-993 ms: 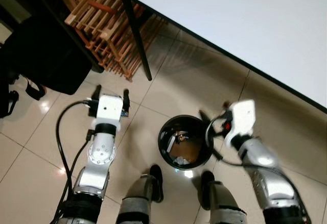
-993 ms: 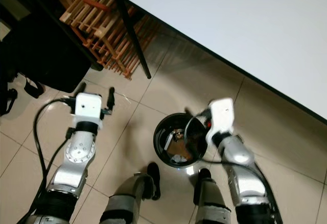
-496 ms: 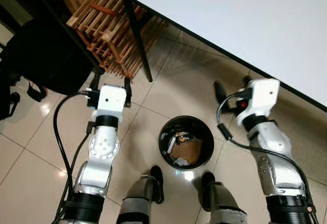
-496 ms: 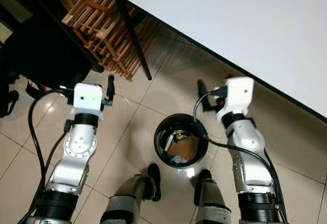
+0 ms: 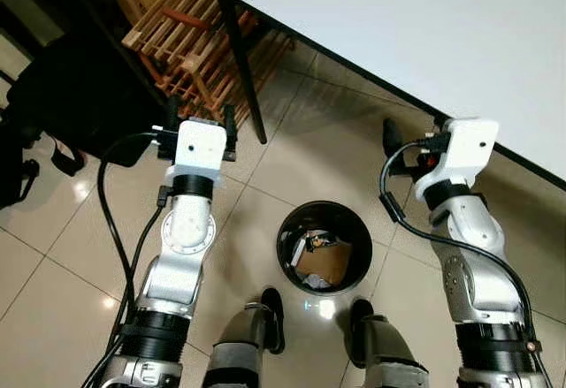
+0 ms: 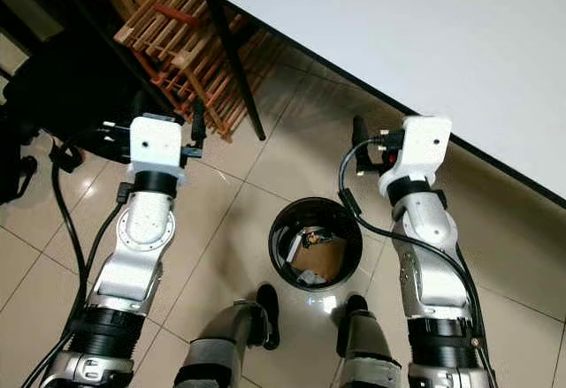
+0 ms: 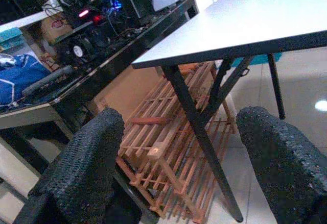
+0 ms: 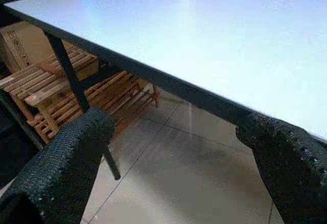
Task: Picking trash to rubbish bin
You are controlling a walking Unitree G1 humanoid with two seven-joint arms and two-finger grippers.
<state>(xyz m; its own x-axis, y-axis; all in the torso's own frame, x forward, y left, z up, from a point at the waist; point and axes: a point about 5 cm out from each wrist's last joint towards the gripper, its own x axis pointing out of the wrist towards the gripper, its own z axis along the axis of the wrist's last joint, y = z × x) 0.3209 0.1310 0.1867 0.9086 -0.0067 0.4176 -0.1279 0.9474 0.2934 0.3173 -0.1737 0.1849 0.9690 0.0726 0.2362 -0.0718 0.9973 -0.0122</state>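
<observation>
right gripper (image 5: 409,139) has lifted away from the rubbish bin (image 5: 324,247), fingers apart and empty; left gripper (image 5: 197,116) likewise spread; trash (image 5: 320,257) lies inside, so this drop looks done.

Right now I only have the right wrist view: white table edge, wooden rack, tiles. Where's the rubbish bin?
Observer: The rubbish bin stands on the floor just ahead of the robot's feet, between the arms.
Operator: Anything in it?
Observer: Yes, scraps of trash lie at its bottom.
Operator: And my right claw?
Observer: The right claw is open, raised beside the bin near the white table.
Operator: The left one?
Observer: The left claw is open too, pointing at the wooden rack.
</observation>
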